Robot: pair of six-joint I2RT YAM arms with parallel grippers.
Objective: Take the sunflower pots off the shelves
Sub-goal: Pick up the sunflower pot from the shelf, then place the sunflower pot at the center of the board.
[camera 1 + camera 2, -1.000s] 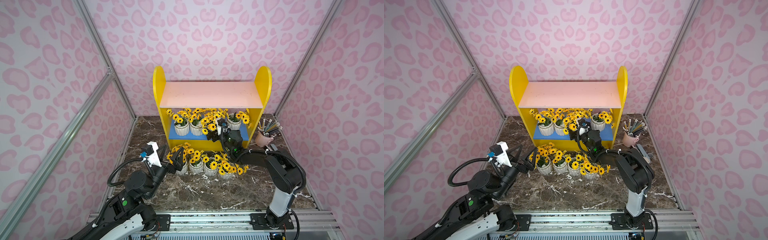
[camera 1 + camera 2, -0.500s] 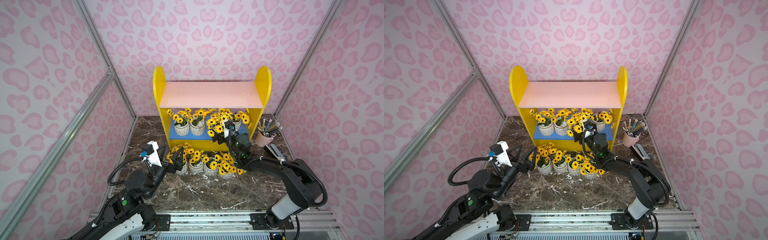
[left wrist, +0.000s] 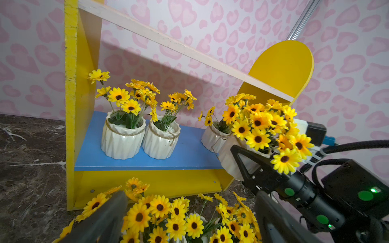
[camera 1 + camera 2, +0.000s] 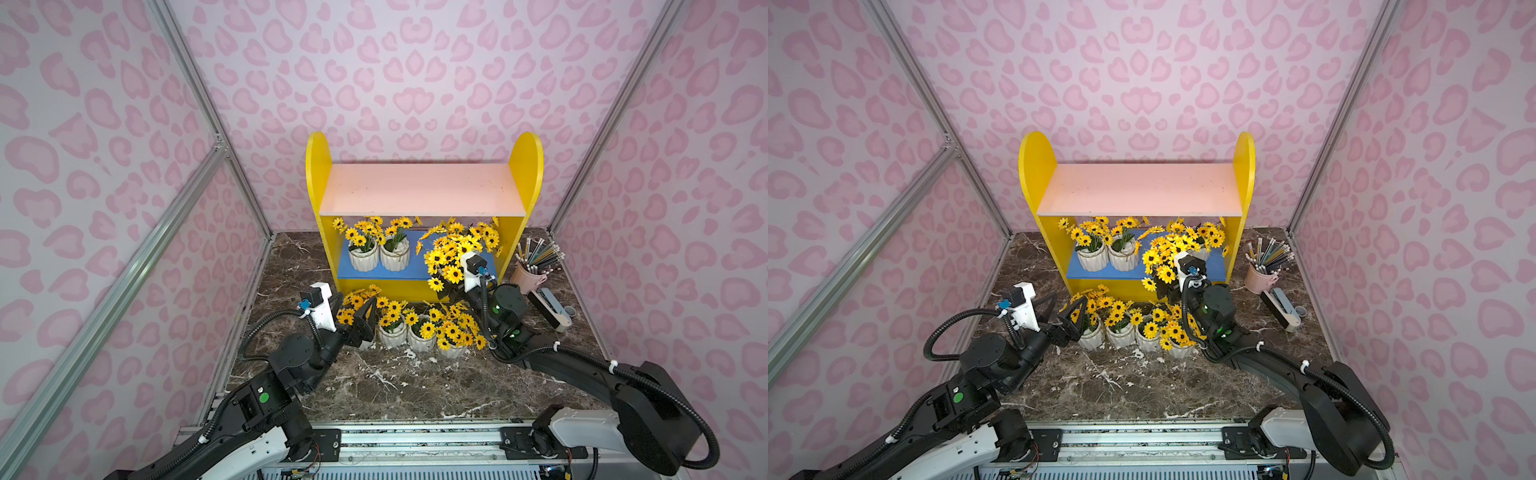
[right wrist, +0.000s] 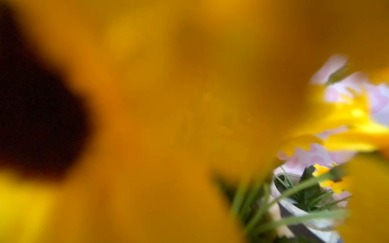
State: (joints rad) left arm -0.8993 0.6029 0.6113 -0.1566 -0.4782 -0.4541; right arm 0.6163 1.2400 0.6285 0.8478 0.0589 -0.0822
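Observation:
The shelves (image 4: 419,189) (image 4: 1138,189) stand at the back, yellow with a pink top and a blue board (image 3: 185,151). Two sunflower pots (image 4: 363,259) (image 4: 395,257) sit at the blue board's left end, and one (image 3: 212,138) is at its right rear. My right gripper (image 4: 449,289) is shut on a fourth sunflower pot (image 3: 228,162) at the board's front right corner, one black finger (image 3: 244,164) against its white side. Several sunflower pots (image 4: 419,338) (image 4: 1121,334) stand in a row on the floor. My left gripper (image 4: 1069,301) (image 3: 191,195) is open over the leftmost one's flowers. Blurred petals fill the right wrist view.
A pink cup of pencils (image 4: 525,278) (image 4: 1258,278) stands right of the shelves, with a small black and white object (image 4: 548,309) on the floor in front of it. Pink patterned walls and metal posts close in the marble floor (image 4: 395,386) on three sides.
My right gripper has drawn back out of the shelf toward the front right, bringing a sunflower pot with it, and has risen a little. The left arm has moved a little to the right.

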